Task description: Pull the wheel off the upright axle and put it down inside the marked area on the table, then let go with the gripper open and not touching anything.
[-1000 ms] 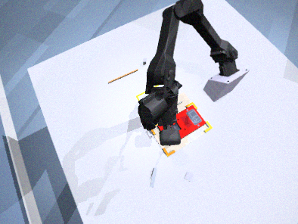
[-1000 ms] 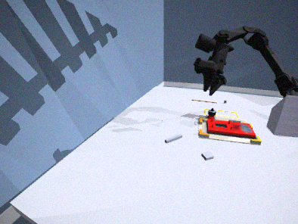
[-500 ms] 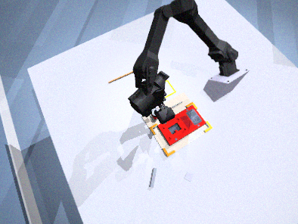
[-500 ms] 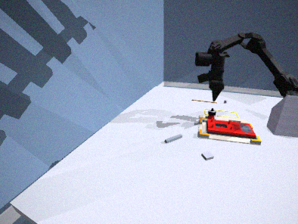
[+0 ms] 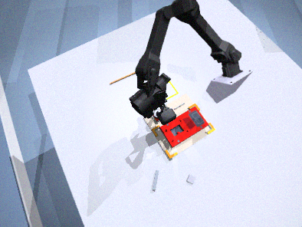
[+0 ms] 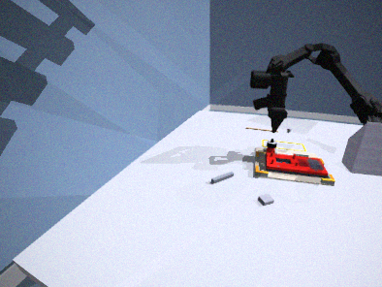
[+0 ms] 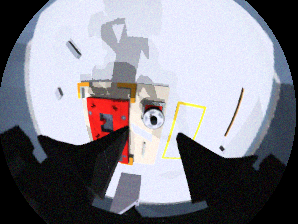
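The small dark wheel sits on the upright axle at the left end of the red fixture. The red fixture lies on a beige base plate with orange corners. The marked area is a yellow outline on the table just behind the wheel. My gripper is open and empty. It hangs straight above the wheel without touching it. In the top view the arm hides most of the wheel.
A thin orange rod lies behind the marked area. A grey bar and a small grey block lie in front of the fixture. The arm's base stands at the right.
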Robot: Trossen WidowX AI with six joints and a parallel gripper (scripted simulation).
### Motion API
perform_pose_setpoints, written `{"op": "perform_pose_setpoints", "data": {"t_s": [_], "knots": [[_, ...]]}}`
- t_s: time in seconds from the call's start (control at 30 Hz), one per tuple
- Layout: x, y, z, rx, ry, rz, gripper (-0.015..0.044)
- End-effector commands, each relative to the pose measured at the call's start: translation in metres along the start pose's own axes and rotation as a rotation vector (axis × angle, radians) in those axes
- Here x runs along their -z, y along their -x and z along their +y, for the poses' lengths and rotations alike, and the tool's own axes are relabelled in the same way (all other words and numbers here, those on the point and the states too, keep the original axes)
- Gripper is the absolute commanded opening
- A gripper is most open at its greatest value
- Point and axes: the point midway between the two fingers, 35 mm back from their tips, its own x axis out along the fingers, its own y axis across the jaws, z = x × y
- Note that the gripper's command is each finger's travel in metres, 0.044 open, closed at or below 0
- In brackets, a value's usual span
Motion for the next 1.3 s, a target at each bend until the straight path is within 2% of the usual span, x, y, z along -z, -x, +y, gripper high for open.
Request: {"op": "perform_pose_setpoints", "data": {"t_s": [0.0, 0.1, 0.3, 0.43, 0.7, 0.87, 0.9, 1.27], "knots": [[0.002, -0.035, -0.002, 0.008, 0.008, 0.01, 0.03], [0.004, -0.058, -0.003, 0.011, 0.008, 0.01, 0.03], [0.003, -0.06, -0.004, 0.011, 0.008, 0.01, 0.03], [0.005, -0.057, -0.004, 0.007, 0.0, 0.021, 0.0195], [0.005, -0.057, -0.004, 0.007, 0.0, 0.021, 0.0142], [0.005, -0.056, -0.004, 0.007, 0.0, 0.021, 0.001], [0.005, -0.056, -0.004, 0.007, 0.0, 0.021, 0.0], [0.004, -0.052, -0.004, 0.007, 0.001, 0.02, 0.0]]}}
